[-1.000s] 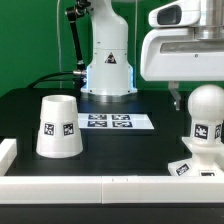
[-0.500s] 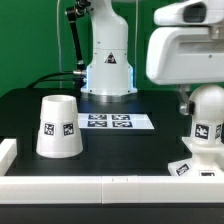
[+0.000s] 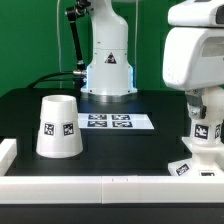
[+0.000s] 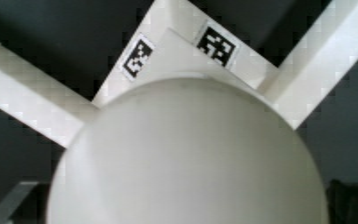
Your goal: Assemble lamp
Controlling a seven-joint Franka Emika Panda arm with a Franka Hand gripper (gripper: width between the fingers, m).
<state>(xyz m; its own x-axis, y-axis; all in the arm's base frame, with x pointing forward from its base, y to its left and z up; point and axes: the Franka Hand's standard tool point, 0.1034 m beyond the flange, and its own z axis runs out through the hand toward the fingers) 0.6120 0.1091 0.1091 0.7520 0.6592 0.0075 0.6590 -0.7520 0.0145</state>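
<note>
The round white bulb (image 3: 207,122) stands on the stem of the flat square base (image 3: 196,166) at the exterior view's right. My gripper (image 3: 203,98) is over the bulb's top; one dark finger (image 3: 190,101) shows beside the bulb, and the jaws look open around it. In the wrist view the bulb (image 4: 185,150) fills most of the picture, with the tagged base (image 4: 176,50) beyond it. The tapered shade (image 3: 58,127) stands mouth down at the exterior view's left, well apart from the gripper.
The marker board (image 3: 107,122) lies flat in the middle of the black table. The robot's pedestal (image 3: 107,65) stands at the back. A white rail (image 3: 90,186) runs along the front edge, with a short white block (image 3: 7,151) at the left.
My gripper has turned, staying over the bulb's top. The bulb, base and shade have not moved.
</note>
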